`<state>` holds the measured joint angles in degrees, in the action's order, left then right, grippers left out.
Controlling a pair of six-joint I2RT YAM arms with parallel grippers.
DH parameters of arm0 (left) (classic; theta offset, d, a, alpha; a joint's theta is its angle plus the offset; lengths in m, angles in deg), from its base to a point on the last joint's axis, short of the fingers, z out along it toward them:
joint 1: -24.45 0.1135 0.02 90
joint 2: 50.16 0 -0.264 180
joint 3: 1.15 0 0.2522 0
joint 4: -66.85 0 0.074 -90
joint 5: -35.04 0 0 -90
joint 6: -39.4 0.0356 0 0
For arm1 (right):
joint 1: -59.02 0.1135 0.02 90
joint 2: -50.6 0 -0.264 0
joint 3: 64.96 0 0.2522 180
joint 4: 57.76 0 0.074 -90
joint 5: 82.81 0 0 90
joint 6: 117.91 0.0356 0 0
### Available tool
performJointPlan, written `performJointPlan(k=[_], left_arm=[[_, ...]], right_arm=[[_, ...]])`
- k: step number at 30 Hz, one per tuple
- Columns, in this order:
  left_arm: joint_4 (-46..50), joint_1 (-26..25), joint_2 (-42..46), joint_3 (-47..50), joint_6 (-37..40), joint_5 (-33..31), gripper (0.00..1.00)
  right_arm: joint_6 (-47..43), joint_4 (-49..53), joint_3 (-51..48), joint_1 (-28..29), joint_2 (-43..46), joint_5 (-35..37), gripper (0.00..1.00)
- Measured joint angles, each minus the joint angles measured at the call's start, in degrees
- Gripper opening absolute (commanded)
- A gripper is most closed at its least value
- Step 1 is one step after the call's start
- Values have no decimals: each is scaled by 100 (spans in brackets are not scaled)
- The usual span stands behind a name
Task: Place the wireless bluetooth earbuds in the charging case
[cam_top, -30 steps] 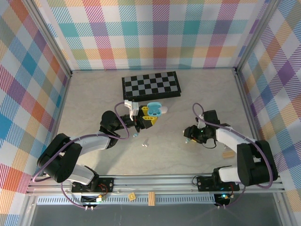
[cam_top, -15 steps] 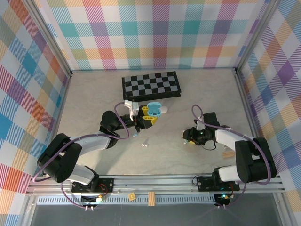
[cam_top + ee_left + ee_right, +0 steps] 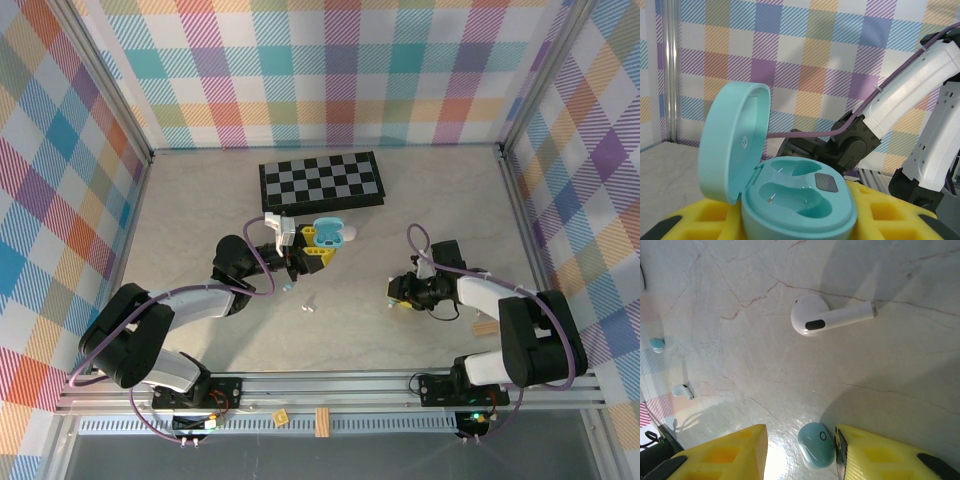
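Observation:
The light blue charging case point(image 3: 800, 197) has its lid up and both wells bare, and my left gripper point(image 3: 800, 222) is shut on its base; in the top view the case point(image 3: 331, 232) sits past that gripper point(image 3: 316, 247). Low over the table, my right gripper point(image 3: 799, 446) stands open around a light blue earbud point(image 3: 816, 444), which touches the right finger point(image 3: 875, 452) and leaves a gap to the left finger point(image 3: 735, 450). A white stemmed earbud point(image 3: 826, 319) lies just beyond. In the top view the right gripper point(image 3: 399, 293) is at centre right.
Two more earbuds lie farther off, one blue point(image 3: 657, 344) and one white point(image 3: 682, 390); from above they are the white point(image 3: 308, 307) and blue point(image 3: 288, 288) specks mid-table. A folded chessboard point(image 3: 320, 181) lies behind, a wooden block point(image 3: 486, 327) near the right arm.
The right gripper has crept slightly left and its jaws have narrowed around the blue earbud. The left arm and the case have not moved.

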<state>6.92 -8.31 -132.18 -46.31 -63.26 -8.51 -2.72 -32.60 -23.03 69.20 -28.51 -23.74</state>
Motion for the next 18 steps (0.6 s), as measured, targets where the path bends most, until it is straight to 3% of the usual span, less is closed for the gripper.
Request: performJointPlan(k=[18], left_arm=[[0,0,0,0,0,0,38]], right_arm=[[7,-225,-120,33,-17,-409,37]])
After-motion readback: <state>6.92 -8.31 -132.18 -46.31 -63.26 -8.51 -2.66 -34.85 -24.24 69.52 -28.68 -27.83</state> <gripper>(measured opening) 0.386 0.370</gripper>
